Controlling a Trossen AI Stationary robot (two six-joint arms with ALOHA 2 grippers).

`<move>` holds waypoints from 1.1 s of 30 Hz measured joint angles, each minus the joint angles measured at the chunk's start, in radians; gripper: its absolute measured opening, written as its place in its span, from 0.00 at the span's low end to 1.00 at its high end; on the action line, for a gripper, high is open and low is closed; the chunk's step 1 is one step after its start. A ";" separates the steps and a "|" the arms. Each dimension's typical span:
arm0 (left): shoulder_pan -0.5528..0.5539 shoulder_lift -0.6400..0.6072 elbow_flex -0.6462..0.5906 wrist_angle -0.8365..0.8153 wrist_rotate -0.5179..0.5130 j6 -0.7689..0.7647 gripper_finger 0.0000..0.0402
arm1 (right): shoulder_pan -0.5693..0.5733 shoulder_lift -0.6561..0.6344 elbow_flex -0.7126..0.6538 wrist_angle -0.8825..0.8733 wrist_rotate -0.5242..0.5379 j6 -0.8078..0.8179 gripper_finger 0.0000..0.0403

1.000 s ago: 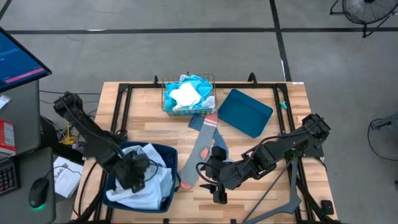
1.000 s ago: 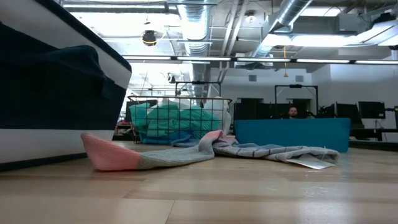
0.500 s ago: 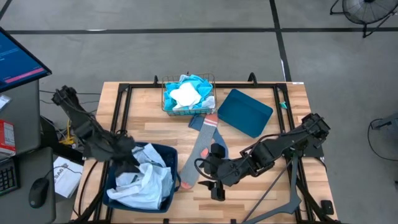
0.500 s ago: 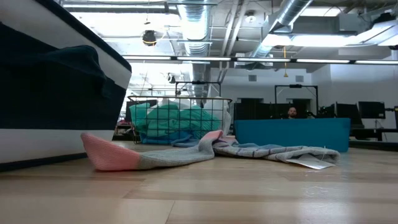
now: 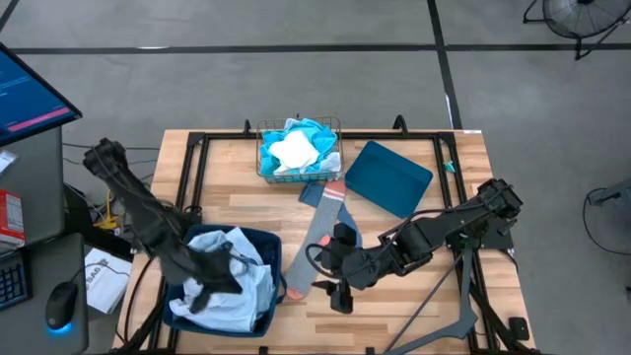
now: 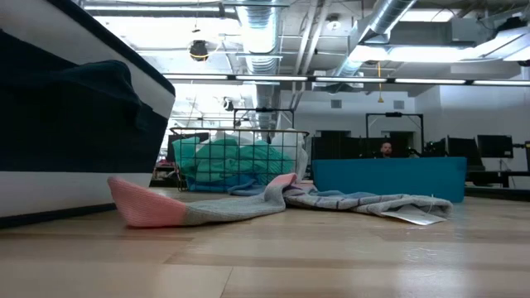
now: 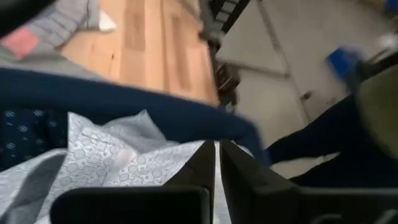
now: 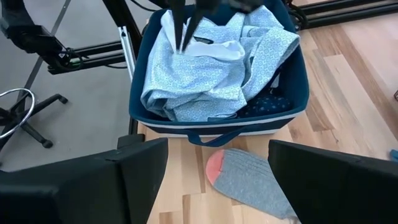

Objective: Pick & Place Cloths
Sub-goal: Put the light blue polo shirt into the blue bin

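While our left gripper [image 8: 185, 25] hangs pinched shut and empty just above the pale blue cloth [image 5: 229, 281] heaped in the dark blue bin [image 5: 271, 245], our right gripper [image 5: 333, 296] hovers with jaws wide beside the grey sock [image 5: 312, 248], whose orange tip [image 8: 217, 167] lies just ahead of it. We judge the sock is next: we must lower onto it, close, and carry it left to the bin.

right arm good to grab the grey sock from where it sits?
Probably yes. The right claw is open and hovers just beside the grey sock, whose orange tip lies flat on bare wood right ahead of it. The bin sits beyond the tip, not in between.
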 joint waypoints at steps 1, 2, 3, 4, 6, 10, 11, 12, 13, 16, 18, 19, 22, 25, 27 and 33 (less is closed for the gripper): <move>-0.004 0.034 0.000 0.006 -0.001 0.011 0.01 | 0.000 0.000 0.000 0.000 0.000 0.000 0.67; -0.009 0.064 0.000 0.011 -0.001 0.026 0.01 | 0.000 0.000 0.000 0.000 0.000 0.000 0.67; -0.016 0.093 0.000 0.017 -0.003 0.040 0.00 | 0.000 0.000 0.000 0.000 0.000 0.000 0.67; -0.021 0.121 -0.007 0.030 -0.006 0.054 0.00 | 0.000 0.000 0.000 0.000 0.000 0.000 0.67; -0.034 0.164 -0.044 0.062 -0.018 0.058 0.00 | -0.001 0.000 0.000 0.000 0.000 -0.001 0.67; -0.048 0.224 -0.185 0.241 -0.033 0.039 0.00 | -0.012 0.000 0.000 -0.001 0.000 0.010 0.67; -0.051 0.232 -0.230 0.280 -0.043 0.018 0.00 | -0.015 0.000 0.000 0.000 0.000 0.013 0.67; -0.052 0.238 -0.275 0.317 -0.056 -0.010 0.00 | -0.018 0.000 0.000 0.000 0.000 0.013 0.67; -0.052 0.241 -0.320 0.361 -0.076 -0.045 0.00 | -0.021 0.000 0.000 0.000 0.000 0.013 0.67; -0.052 0.238 -0.451 0.517 -0.112 -0.156 0.00 | -0.027 0.000 0.000 0.000 0.000 0.015 0.67; -0.052 0.238 -0.518 0.607 -0.103 -0.214 0.00 | -0.031 0.000 0.000 0.000 0.000 0.017 0.67; -0.052 0.237 -0.543 0.642 -0.097 -0.229 0.00 | -0.033 0.000 0.000 0.000 -0.001 0.022 0.67; -0.052 0.237 -0.573 0.666 -0.092 -0.233 0.00 | -0.033 0.000 0.000 -0.001 -0.001 0.023 0.67; -0.051 0.236 -0.585 0.665 -0.094 -0.223 0.00 | -0.033 0.000 0.000 -0.013 0.000 0.023 0.67; -0.050 0.229 -0.587 0.668 -0.093 -0.227 0.01 | -0.034 0.000 0.000 -0.035 0.000 0.023 0.67; -0.050 0.108 -0.596 0.727 -0.068 -0.255 0.06 | -0.054 0.000 0.000 -0.068 -0.001 0.023 0.67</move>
